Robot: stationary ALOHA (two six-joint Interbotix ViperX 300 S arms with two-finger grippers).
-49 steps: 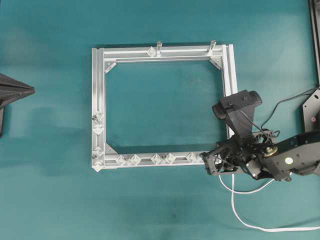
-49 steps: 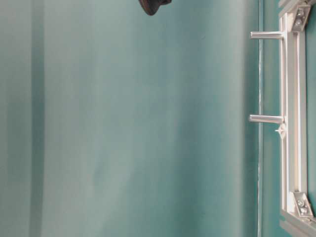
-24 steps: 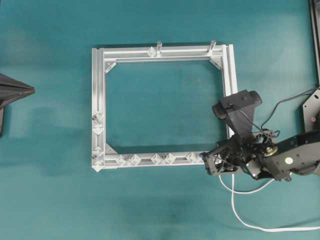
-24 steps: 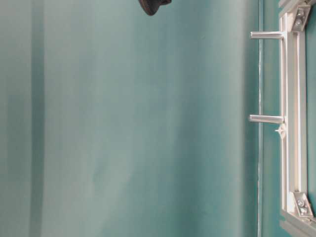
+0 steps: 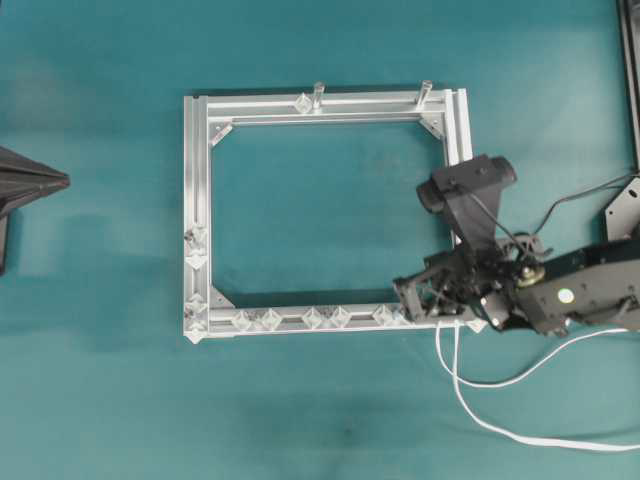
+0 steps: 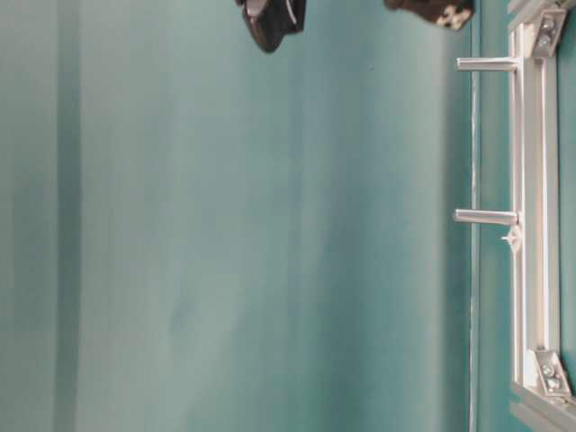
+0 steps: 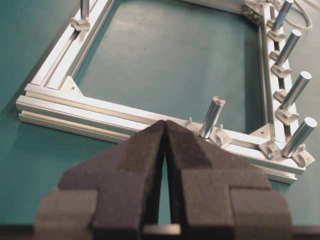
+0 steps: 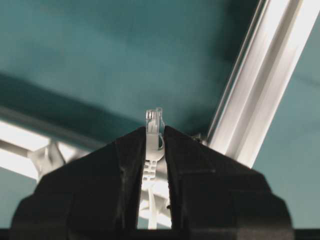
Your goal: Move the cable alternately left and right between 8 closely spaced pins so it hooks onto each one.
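Note:
The white cable (image 5: 500, 428) runs from the table's right edge up to my right gripper (image 5: 402, 302). That gripper hovers over the bottom right corner of the aluminium frame (image 5: 196, 160). In the right wrist view my right gripper (image 8: 154, 132) is shut on the cable's pale plug (image 8: 154, 120), whose tip pokes out past the pads. The pins (image 5: 312, 318) stand along the frame's bottom rail, and more of them along its left rail (image 5: 196, 250). My left gripper (image 5: 60, 181) rests far left of the frame. In the left wrist view my left gripper (image 7: 164, 125) is shut with nothing in it, and the pins (image 7: 295, 89) show as short posts.
Two taller silver posts (image 5: 318, 95) (image 5: 425, 92) stand on the frame's far rail, also seen from table level (image 6: 486, 64) (image 6: 486, 217). Teal table surrounds the frame. The right arm's dark parts (image 6: 432, 11) reach in above the table. A frame rail (image 8: 265, 85) runs close to the right gripper's right.
My right gripper has moved slightly left onto the frame's bottom right corner, carrying the plug. The cable's slack has shifted behind it. The left arm has not moved.

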